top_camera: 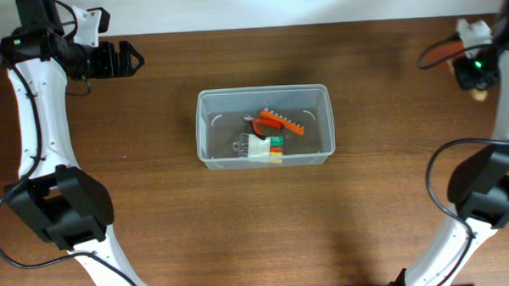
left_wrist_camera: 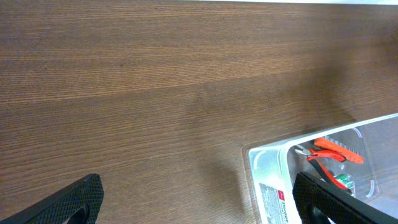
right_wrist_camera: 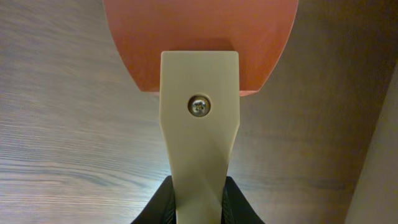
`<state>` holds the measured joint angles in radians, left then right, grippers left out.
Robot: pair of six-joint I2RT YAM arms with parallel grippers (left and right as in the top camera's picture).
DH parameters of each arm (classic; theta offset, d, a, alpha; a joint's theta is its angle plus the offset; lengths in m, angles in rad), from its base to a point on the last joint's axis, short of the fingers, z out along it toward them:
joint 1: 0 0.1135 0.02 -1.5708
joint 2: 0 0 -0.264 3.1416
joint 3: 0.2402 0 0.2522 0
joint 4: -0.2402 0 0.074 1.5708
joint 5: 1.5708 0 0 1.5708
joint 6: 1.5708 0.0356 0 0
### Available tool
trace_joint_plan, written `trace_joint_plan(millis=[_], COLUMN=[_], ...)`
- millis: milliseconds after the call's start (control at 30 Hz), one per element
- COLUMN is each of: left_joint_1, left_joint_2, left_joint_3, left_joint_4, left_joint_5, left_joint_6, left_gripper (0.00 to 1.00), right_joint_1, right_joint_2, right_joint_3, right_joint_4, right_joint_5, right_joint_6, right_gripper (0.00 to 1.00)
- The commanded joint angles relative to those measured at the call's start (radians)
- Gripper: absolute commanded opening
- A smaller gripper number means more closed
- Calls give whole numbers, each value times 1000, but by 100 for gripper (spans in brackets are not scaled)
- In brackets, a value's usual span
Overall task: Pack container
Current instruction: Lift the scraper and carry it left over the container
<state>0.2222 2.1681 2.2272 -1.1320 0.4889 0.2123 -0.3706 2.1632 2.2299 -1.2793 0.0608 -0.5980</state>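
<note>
The table (top_camera: 155, 214) is dark brown wood, its grain running from nine o'clock to three o'clock, with a pale strip along its twelve o'clock edge. One thing plainly lies on it: the container (top_camera: 205, 132), a clear rectangular tub with rounded corners, near the middle, its long sides following the grain. The left wrist view shows bare wood (left_wrist_camera: 155, 93) with the container's corner (left_wrist_camera: 267, 165) at five o'clock. Out toward two o'clock, a spatula (right_wrist_camera: 199, 124) with an orange blade is over the wood (right_wrist_camera: 62, 124); whether it touches cannot be told.
</note>
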Motion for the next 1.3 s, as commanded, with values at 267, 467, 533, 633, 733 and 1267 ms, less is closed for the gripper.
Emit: trace_joint_plan(millis=[267,467,533,633,733,1267], left_joint_1=[3,3,3,3,3,3], left_joint_2=[-1,-1,-1,-1,-1,-1], left_joint_3=[16,16,16,16,16,16], left_joint_4=[2,2,2,2,2,2], left_joint_5=[0,0,0,0,0,0], left_joint_6=[-9,-9,-9,-9,-9,-9], left_gripper=[99,99,99,99,99,99], right_joint_1=[385,571,637,686,731,746], right_joint_2=[-12,-12,-12,-12,-12,-12], right_joint_3=[180,180,180,180,180,-76], right_joint_4=[-54,-85,-111,-144,-184,-65], right_joint_5=[-6,-42,-43,-100,-222,-271], right_joint_6=[11,0,0,-43,-131,-315], right_gripper=[4,4,4,4,4,4])
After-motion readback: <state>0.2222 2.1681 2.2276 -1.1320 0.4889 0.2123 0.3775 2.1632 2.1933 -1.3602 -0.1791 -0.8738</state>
